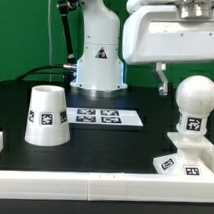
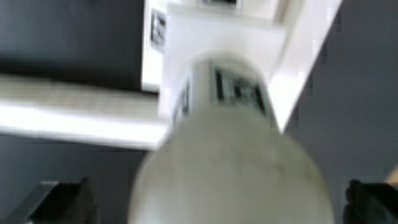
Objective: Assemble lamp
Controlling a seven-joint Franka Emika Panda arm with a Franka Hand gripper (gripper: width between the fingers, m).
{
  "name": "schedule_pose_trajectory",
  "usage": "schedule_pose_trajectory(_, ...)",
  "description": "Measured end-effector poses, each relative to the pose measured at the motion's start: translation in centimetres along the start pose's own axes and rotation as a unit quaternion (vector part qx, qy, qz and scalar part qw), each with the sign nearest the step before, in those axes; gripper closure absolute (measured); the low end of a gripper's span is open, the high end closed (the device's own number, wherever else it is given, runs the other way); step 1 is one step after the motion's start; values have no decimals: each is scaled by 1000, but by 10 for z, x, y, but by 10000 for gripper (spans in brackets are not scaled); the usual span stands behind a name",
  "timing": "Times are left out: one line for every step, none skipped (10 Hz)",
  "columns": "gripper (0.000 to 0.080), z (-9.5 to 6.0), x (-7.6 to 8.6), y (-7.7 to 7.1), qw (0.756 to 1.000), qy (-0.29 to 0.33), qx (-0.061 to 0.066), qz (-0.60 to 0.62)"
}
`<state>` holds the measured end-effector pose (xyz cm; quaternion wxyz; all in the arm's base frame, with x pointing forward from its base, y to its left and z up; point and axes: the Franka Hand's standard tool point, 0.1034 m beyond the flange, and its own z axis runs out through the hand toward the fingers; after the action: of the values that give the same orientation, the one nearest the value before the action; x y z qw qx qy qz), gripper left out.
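The round white bulb [image 1: 195,98] stands on its neck on the stepped square base [image 1: 186,161] at the exterior view's right. The cone shade [image 1: 46,116] stands wide end down on the black table at the exterior view's left. My gripper [image 1: 180,72] hangs just above and behind the bulb; one grey finger [image 1: 161,76] shows beside it. In the wrist view the bulb [image 2: 222,140] fills the middle, blurred, between the gripper's [image 2: 217,205] two dark fingertips [image 2: 63,200], which stand wide apart with gaps to it. The gripper is open.
The marker board [image 1: 98,117] lies flat between the shade and the base. A white rail [image 1: 92,185] runs along the table's front edge. The robot's white pedestal [image 1: 100,60] stands at the back with black cables.
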<state>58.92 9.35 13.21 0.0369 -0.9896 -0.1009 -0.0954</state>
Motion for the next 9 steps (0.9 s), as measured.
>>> schedule_pose_trajectory(101,-2,6,2,1000,-18,4,1)
schedule_pose_trajectory(101,0,1,1,998,-64,11,-2)
schedule_pose_trajectory(101,1,3,2,995,-97,18,-1)
schedule_pose_trajectory(101,3,10,4,996,-87,16,0)
schedule_pose_trajectory(101,4,10,3,996,-90,17,1)
schedule_pose_trajectory(101,5,10,3,996,-90,17,3)
schedule_pose_trajectory(101,7,11,2,996,-90,17,4)
schedule_pose_trajectory(101,8,11,2,996,-91,17,4)
schedule_pose_trajectory(101,8,10,3,996,-92,17,5)
